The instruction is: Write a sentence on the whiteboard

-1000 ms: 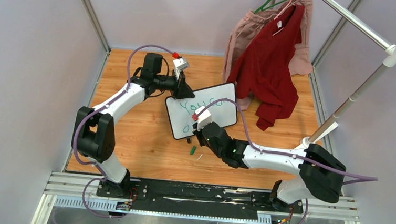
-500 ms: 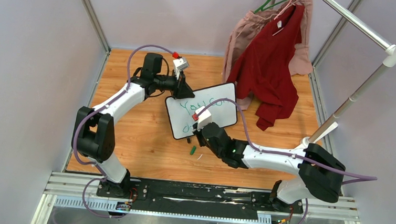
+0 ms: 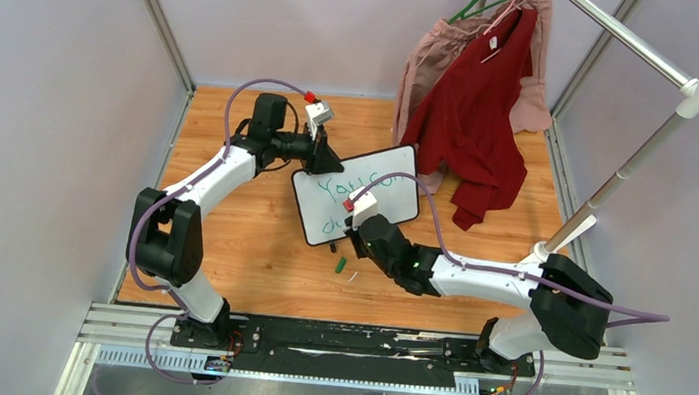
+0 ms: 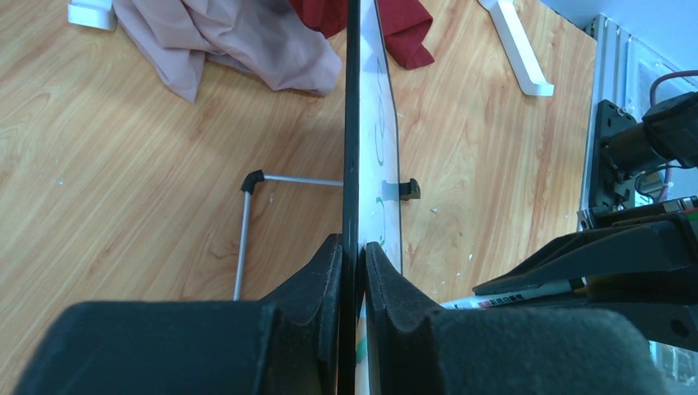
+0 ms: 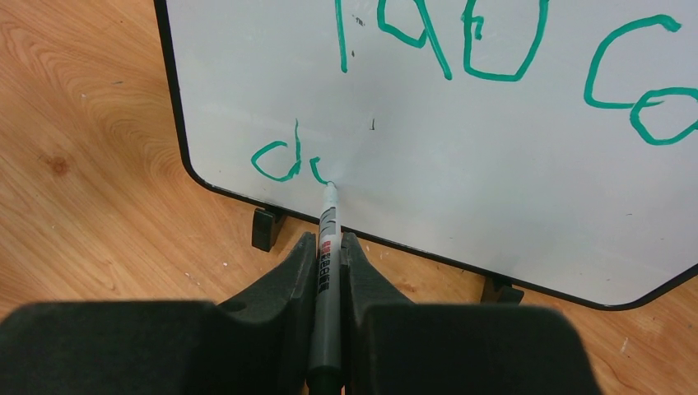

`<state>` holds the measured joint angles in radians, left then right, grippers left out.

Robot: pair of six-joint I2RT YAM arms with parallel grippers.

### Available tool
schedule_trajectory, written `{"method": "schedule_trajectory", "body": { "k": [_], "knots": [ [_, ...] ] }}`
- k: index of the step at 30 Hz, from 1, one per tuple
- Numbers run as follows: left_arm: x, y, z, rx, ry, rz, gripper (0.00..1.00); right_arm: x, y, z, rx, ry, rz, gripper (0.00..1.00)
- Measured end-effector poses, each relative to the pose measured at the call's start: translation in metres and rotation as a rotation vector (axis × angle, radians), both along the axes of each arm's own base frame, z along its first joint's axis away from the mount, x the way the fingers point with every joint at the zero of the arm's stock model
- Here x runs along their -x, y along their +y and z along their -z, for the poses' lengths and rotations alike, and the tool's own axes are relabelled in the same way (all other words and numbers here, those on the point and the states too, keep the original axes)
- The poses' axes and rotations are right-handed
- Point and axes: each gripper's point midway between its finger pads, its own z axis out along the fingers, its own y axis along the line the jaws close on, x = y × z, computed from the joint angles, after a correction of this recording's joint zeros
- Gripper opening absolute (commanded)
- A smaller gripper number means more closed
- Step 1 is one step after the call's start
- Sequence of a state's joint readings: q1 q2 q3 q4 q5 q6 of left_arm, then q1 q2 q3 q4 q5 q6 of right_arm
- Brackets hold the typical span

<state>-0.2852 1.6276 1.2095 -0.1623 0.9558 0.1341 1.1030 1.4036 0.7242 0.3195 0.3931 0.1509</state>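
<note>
**Top view.**
- We list the whiteboard (image 3: 391, 184) propped at a tilt near the middle of the wooden table (image 3: 232, 236), its writing face turned to the near right.
- The green lettering (image 3: 339, 188) sits on the board in two lines. The upper line begins "You".
- The left gripper (image 3: 321, 162) is at the board's far left corner.
- The right gripper (image 3: 353, 233) is at the board's near edge.
- A green cap (image 3: 341, 265) lies on the table just near of the board.
- A red garment (image 3: 472, 122) and a pink garment (image 3: 425, 63) hang at the far right, beside a white rack pole (image 3: 626, 170).

**Left wrist view.**
- We see the board edge-on, pinched between the two black fingers (image 4: 328, 276), which are closed onto its frame.
- A wire stand (image 4: 243, 239) props the board from behind.

**Right wrist view.**
- The fingers are closed tight around a marker (image 5: 327, 247).
- The marker's tip touches the board low on the left.
- The lower line there reads "d" plus a short unfinished stroke. The upper line begins "You c".
- A black foot (image 5: 265, 228) under the frame rests on the table.
</note>
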Motion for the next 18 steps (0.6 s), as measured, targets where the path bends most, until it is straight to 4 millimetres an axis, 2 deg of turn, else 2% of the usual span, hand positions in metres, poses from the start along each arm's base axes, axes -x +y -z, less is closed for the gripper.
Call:
{"method": "schedule_trajectory", "body": {
  "k": [18],
  "knots": [
    [-0.0001,-0.0006,0.0000,-0.001,-0.002,0.000,0.00,-0.0062,-0.0021,-0.0097,0.003,-0.008,0.011,0.00]
  ]
}}
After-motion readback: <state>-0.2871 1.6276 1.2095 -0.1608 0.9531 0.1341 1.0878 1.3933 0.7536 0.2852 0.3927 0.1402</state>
